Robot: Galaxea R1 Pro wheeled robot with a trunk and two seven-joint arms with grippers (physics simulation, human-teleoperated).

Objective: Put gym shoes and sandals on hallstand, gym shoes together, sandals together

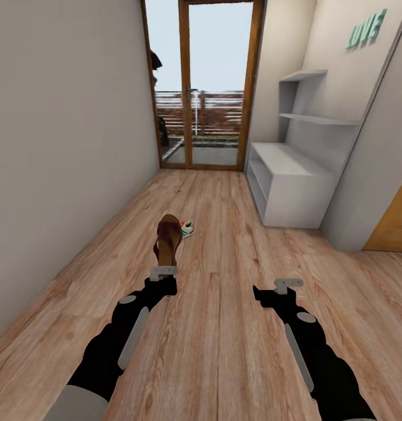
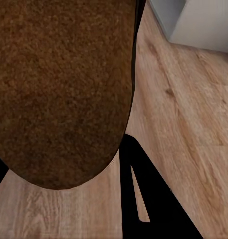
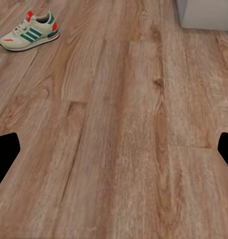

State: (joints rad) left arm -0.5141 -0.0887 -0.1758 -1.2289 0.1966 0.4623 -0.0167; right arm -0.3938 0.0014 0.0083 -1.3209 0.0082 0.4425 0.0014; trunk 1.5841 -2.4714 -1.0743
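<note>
Brown leather fills much of our left wrist view: the sandal (image 2: 61, 89) sits pinched in our left gripper (image 1: 164, 272), and from the head camera we see it (image 1: 168, 238) raised off the floor (image 1: 224, 351), standing nearly on end with its toe up. Just behind the sandal, partly hidden by it, a sneaker (image 1: 188, 228) lies on the planks; in the right wrist view that sneaker (image 3: 30, 34) rests flat on its sole, green stripes showing. Our right gripper (image 1: 277, 289) hangs empty over bare wood, its fingers (image 3: 5, 152) spread wide apart. Well beyond the sandal and off to the right, the pale rack (image 1: 294, 187) stands against the wall, its low bench top and staggered upper shelves bare, with the wood-framed glass door (image 1: 203, 85) at the corridor's end.
</note>
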